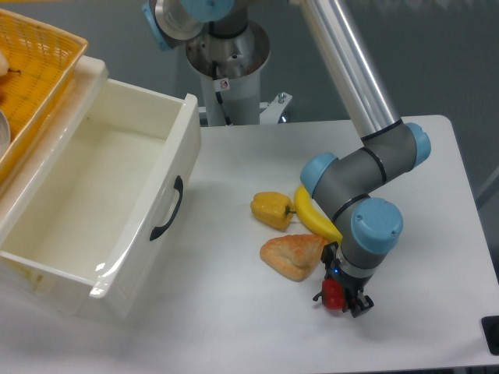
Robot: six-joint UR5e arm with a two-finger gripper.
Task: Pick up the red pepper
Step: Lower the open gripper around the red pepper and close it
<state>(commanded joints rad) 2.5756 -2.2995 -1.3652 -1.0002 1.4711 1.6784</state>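
now red pepper between hand fingers

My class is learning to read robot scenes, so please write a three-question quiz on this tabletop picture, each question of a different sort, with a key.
1. True or false: the end effector is down at the red pepper.
2. Which item lies directly between the yellow pepper and the red pepper? A) the banana B) the bread wedge C) the white drawer
3. Fill in: the white drawer stands ____ (open or closed).

Key: 1 true; the fingers straddle the pepper, though whether they have closed on it cannot be told. 2 B. 3 open.
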